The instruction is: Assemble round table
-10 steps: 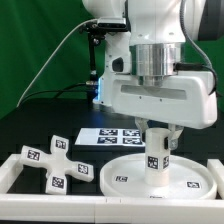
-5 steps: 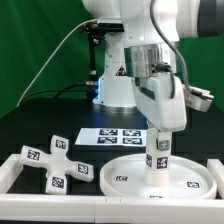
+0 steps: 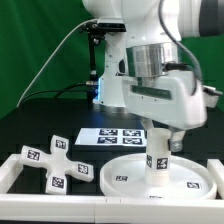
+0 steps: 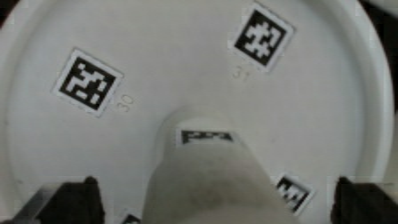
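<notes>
The large rimmed round disc [image 3: 190, 178] lies flat at the front of the exterior view's right. The short thick cylinder [image 3: 158, 163] stands upright at its centre, tags on its side. My gripper [image 3: 158, 138] hangs straight over the cylinder's top, one finger on each side. In the wrist view the cylinder [image 4: 214, 175] rises between the dark fingers [image 4: 79, 202], with a gap on both sides, so my gripper [image 4: 222, 205] is open around it. The disc [image 4: 160, 50] fills the wrist view. The cross-shaped foot [image 3: 52, 160] lies loose at the exterior view's left.
The marker board [image 3: 112, 137] lies flat behind the disc. A low white border wall [image 3: 20, 168] runs along the front and left. A green backdrop and cables stand behind the arm's base.
The hand has turned about its vertical axis above the cylinder, first one way, then partly back. The cylinder, disc and foot stay in place.
</notes>
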Robot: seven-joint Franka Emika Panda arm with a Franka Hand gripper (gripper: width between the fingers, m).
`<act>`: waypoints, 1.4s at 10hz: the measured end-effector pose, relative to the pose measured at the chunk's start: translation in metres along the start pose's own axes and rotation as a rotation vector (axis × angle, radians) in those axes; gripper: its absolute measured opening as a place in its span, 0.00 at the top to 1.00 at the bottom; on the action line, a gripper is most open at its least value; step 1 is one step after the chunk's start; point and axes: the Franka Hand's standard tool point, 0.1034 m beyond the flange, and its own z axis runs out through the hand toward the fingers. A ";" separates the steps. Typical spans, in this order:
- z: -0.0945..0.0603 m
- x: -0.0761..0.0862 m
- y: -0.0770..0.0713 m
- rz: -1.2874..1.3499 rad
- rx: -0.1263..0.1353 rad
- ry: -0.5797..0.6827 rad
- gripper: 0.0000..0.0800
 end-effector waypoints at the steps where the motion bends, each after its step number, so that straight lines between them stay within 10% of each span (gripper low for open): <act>1: 0.000 0.002 0.001 -0.057 -0.002 0.001 0.19; 10: -0.003 0.010 0.002 -0.959 -0.029 0.040 0.19; 14: -0.005 0.011 -0.003 -1.324 -0.090 0.080 0.19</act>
